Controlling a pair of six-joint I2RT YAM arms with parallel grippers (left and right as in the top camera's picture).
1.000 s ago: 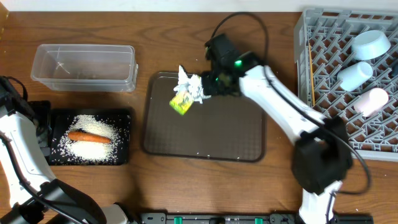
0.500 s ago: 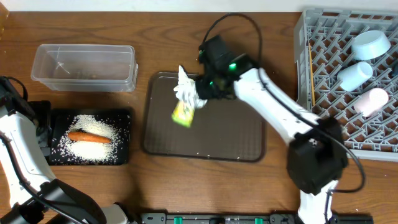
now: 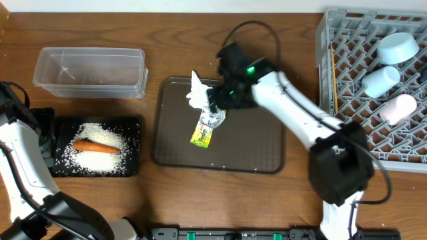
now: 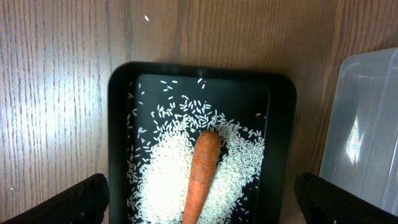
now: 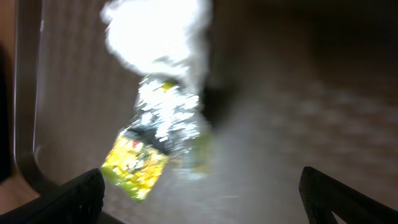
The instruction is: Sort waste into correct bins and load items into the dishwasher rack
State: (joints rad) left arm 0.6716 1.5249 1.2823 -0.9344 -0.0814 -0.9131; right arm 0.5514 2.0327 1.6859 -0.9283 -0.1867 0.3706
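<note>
The crumpled silver-white wrapper (image 3: 205, 121) with yellow-green print lies loose on the brown serving tray (image 3: 250, 143). My right gripper (image 3: 219, 99) hovers just above it, open, nothing between its fingers. In the right wrist view the wrapper (image 5: 155, 127) is blurred, ahead of the open gripper (image 5: 202, 202). My left gripper (image 4: 199, 202) is open over the black tray (image 4: 118, 124), which holds rice (image 4: 168, 168) and the carrot (image 4: 202, 174). In the overhead view that gripper (image 3: 45, 140) sits at the black tray's (image 3: 133, 123) left end. The clear tub (image 3: 90, 70) stands behind it.
The grey dishwasher rack (image 3: 327, 40) at the right holds a light-blue bowl (image 3: 398, 47), a pale-blue cup (image 3: 380, 81), a pale-pink cup (image 3: 398, 108) and chopsticks (image 3: 333, 80) along its left side. The right arm reaches across the brown tray's far edge.
My right gripper has opened and let the wrapper go. It dropped onto the brown tray, a little nearer the front. The left arm has not moved.
</note>
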